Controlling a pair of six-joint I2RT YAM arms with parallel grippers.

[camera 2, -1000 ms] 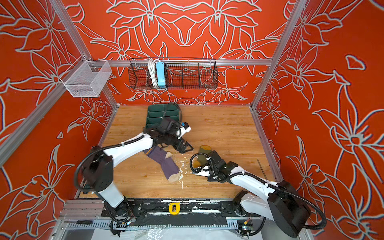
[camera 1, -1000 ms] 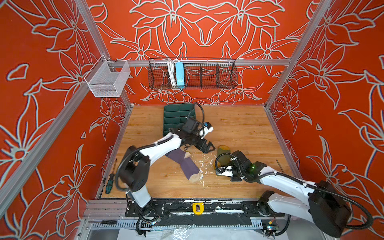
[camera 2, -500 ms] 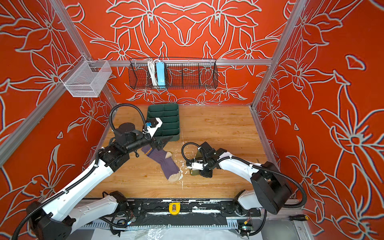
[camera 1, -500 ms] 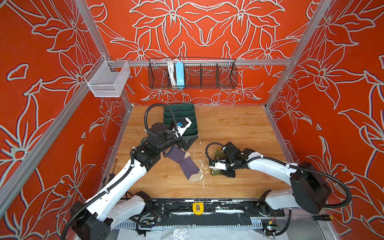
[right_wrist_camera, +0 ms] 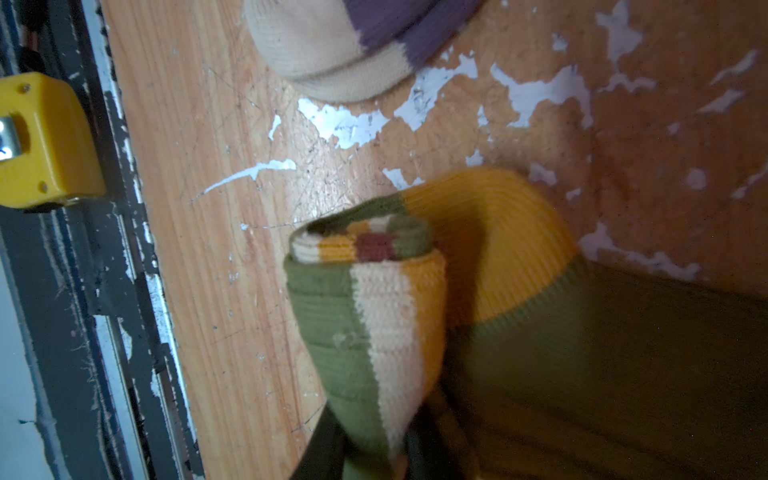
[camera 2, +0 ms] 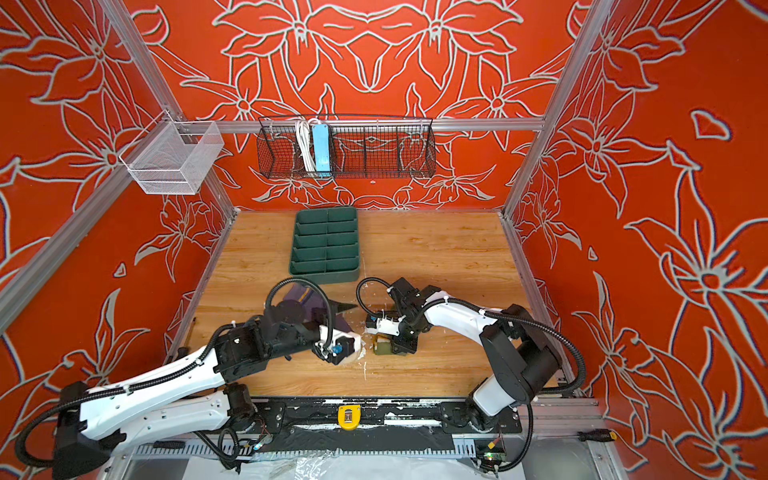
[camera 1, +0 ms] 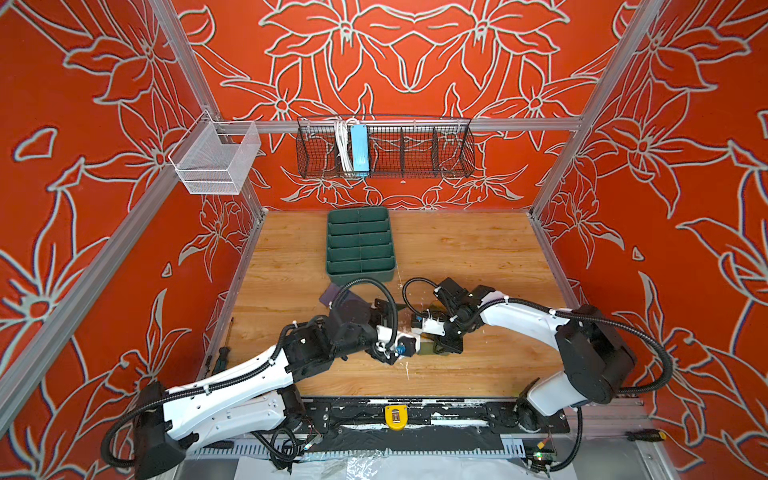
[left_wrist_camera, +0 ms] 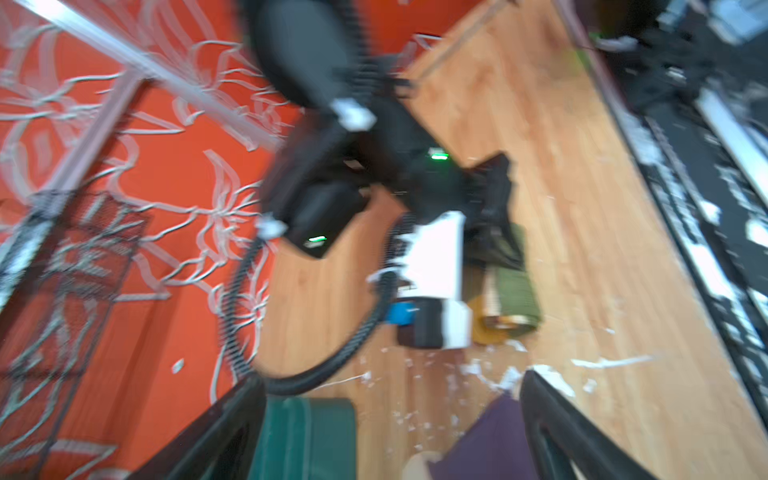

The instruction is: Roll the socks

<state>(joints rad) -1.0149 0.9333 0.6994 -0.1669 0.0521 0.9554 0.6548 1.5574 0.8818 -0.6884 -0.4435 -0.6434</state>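
At the front centre of the wooden tabletop [camera 1: 465, 249], both arms had closed in on each other over the last second.

Obs. 1: the right gripper [right_wrist_camera: 374, 451] stayed clenched on the striped cuff end of the olive-green sock [right_wrist_camera: 582, 353]. It had shifted toward the middle of the table. The sock had lain partly stretched out behind it a second before, and was now rolled up only at its cuff end. In the right wrist view the cream, brown and mustard bands were wound into a tight coil. A mustard patch curved just behind the coil, and the olive body trailed away unrolled.

Obs. 2: the left gripper [left_wrist_camera: 390, 386] had swung forward from beside the green divider tray [camera 1: 359, 245]. It now sat high over the purple sock [left_wrist_camera: 494, 436], jaws spread wide and holding nothing. Purple fabric showed between the fingers. That wrist view was smeared, but the fingers were clearly not touching the sock.

Obs. 3: the purple sock lay flat and unrolled, mostly hidden under the left arm in both top views. Its yellow-striped cuff was just in front of the tray. Its beige toe was near the olive sock but apart from it.

Reading: the olive roll looked started but not finished, and the purple sock not begun. The left gripper seemed placed either to take the purple sock or to steady the olive coil. With the two grippers this near, a collision was the main risk.
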